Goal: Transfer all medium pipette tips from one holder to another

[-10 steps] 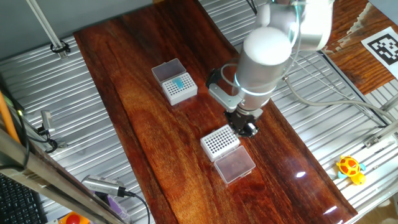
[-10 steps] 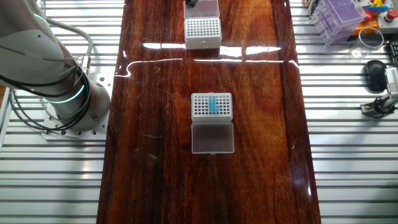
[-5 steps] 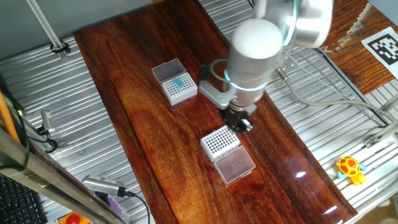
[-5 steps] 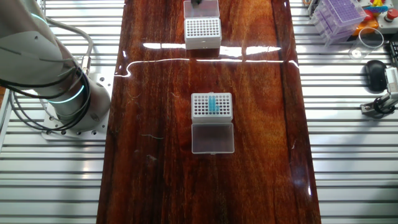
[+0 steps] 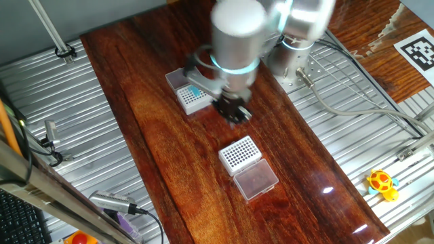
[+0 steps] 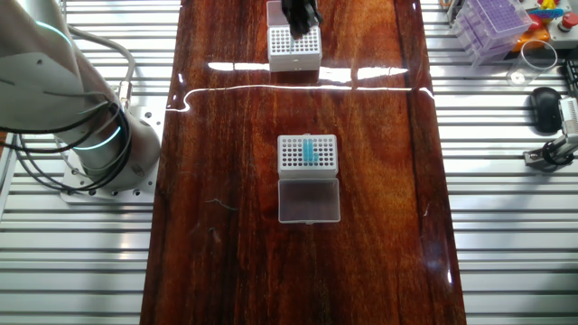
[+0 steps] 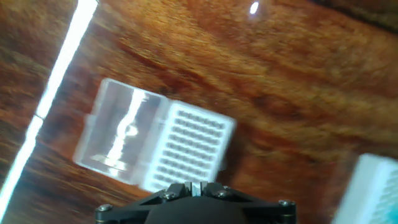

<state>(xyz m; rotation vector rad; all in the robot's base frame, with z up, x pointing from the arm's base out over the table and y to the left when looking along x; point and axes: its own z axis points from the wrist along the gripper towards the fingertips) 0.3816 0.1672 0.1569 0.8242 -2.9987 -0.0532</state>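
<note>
My black two-finger gripper (image 5: 234, 112) is swinging away from the empty white plastic rack with the bare hole grid (image 5: 240, 154) and still hangs over it, near its edge toward the white plastic rack holding the teal tips (image 5: 193, 95). A sec ago it was right beside the empty rack; half a sec ago it had started sliding off. So I read this as the return leg: heading back to the source for another pick.

The medium pipette tips, slim teal-blue plastic cones (image 6: 309, 151), sit as a short cluster in the middle columns of the source rack (image 6: 307, 153), whose clear hinged lid (image 6: 309, 199) lies open flat on the dark red-brown wooden tabletop (image 6: 226, 235). None visible in the empty rack (image 6: 294, 47) from the other fixed view, though my gripper (image 6: 302, 13) covers part of it there.

Hand view is motion-blurred: empty rack (image 7: 189, 149) w/ its clear lid (image 7: 121, 140) below me, and the edge of the source rack (image 7: 373, 186) w/ a hint of teal at lower right. Fingertips themselves aren't in that view, and they're too small in the fixed views, so I can't tell if my nearly closed jaws are carrying anything.

Judgement: task barely begun or early; the teal cluster looks mostly intact.
</note>
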